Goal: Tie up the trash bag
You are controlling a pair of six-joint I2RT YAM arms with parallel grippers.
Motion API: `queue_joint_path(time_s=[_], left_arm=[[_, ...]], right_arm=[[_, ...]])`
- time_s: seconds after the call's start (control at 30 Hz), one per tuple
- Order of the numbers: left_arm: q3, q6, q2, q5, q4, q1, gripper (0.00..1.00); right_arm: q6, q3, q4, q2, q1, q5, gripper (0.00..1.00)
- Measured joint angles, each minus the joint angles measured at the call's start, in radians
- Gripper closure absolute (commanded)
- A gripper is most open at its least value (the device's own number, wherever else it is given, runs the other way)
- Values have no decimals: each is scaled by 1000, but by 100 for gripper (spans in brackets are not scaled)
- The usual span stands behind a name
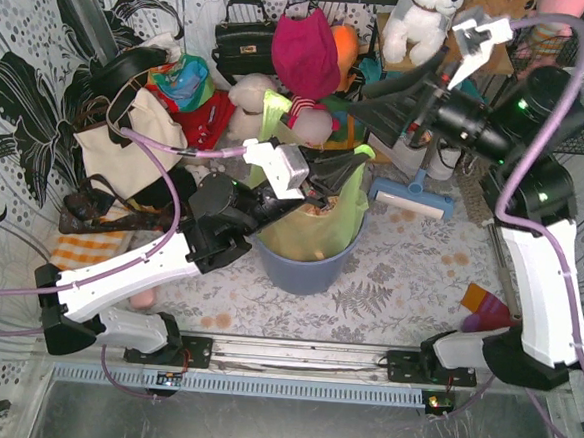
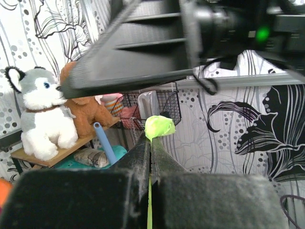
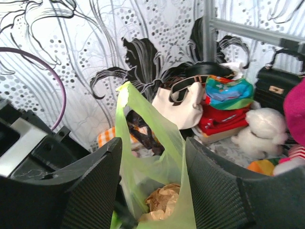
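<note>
The light-green trash bag (image 1: 324, 224) sits in a round blue-grey bin (image 1: 304, 268) at the table's middle. Crumpled tan paper (image 3: 164, 200) shows inside it. My left gripper (image 1: 354, 165) is shut on the bag's right top flap. In the left wrist view (image 2: 150, 138) a green tuft (image 2: 159, 127) pokes out past the fingertips. My right gripper (image 1: 368, 106) is open, above and just behind the bin. In the right wrist view (image 3: 152, 143) the bag's other upright handle (image 3: 125, 102) stands between the two fingers (image 3: 95, 181) without being pinched.
Stuffed toys (image 1: 308, 60), a black handbag (image 1: 243, 37), a cream tote (image 1: 127, 142) and folded clothes crowd the back and left. A blue hand brush (image 1: 414, 199) lies right of the bin. A wire basket (image 1: 583, 69) is at back right. An orange-purple item (image 1: 483, 308) lies near the right arm's base.
</note>
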Motion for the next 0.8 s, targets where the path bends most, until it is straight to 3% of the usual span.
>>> queue_joint_path(time_s=[0.23,0.43,0.6,0.8], left_arm=[[-58,8,-25,102,29,5,100],[-59,8,-24,141,24,5,100],[-48,6,-13,150,8,5,100],[-28,4,2,154,-11,5,100]], right_arm=[[70,146,23,205,3,-159,27],[78,248,1,310,68,-196,23],[34,376,-54,379,137,-181,26],[-6,428,-90,433,174,-156,41]])
